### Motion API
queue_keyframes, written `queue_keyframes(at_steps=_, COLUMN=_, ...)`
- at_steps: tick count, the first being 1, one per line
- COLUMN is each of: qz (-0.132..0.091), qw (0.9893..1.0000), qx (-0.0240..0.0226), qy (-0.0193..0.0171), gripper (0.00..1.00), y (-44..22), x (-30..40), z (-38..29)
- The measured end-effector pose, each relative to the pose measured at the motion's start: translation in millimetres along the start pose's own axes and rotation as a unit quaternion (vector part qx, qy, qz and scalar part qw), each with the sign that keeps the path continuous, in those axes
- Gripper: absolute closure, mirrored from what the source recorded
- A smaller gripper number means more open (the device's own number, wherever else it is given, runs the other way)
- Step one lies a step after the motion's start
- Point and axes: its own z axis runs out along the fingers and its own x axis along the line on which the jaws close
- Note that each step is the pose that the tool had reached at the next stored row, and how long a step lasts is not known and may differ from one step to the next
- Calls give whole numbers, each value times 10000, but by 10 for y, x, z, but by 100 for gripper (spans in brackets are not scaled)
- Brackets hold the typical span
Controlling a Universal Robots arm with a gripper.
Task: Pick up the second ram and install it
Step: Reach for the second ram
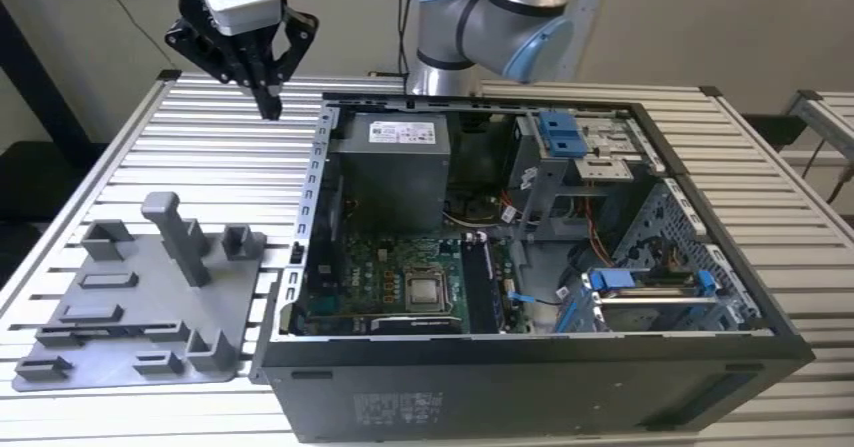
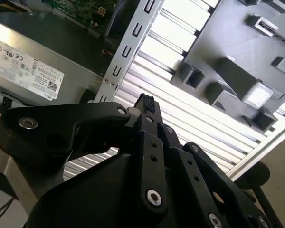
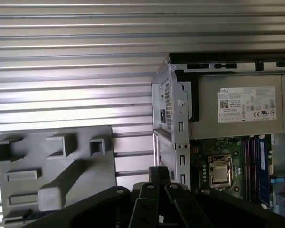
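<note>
My gripper (image 1: pixel 270 102) hangs above the slatted table at the exterior view's upper left, beyond the far corner of the open computer case (image 1: pixel 534 392). Its black fingers meet at the tip in both wrist views (image 2: pixel 145 102) (image 3: pixel 159 175), shut with nothing seen between them. A long dark stick (image 1: pixel 485 285) stands in the memory slots beside the processor socket (image 1: pixel 427 290); in the first wrist view it looks bluish (image 3: pixel 262 166). I cannot tell whether it is the second ram. The grey tray (image 1: pixel 134 312) shows a thin dark stick in its holders.
An upright grey post (image 1: pixel 180 237) and low blocks rise from the tray. The power supply (image 1: pixel 394 167) fills the case's far corner. The case's metal side rail (image 1: pixel 310 217) runs between tray and motherboard. Blue drive brackets (image 1: pixel 567 132) sit at the case's right.
</note>
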Motion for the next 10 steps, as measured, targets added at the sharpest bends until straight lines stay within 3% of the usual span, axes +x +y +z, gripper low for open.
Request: queue_keyframes(at_steps=10, qz=-4, qw=10000, qx=1, qy=-64, gripper=89, y=-16, x=245, z=-26)
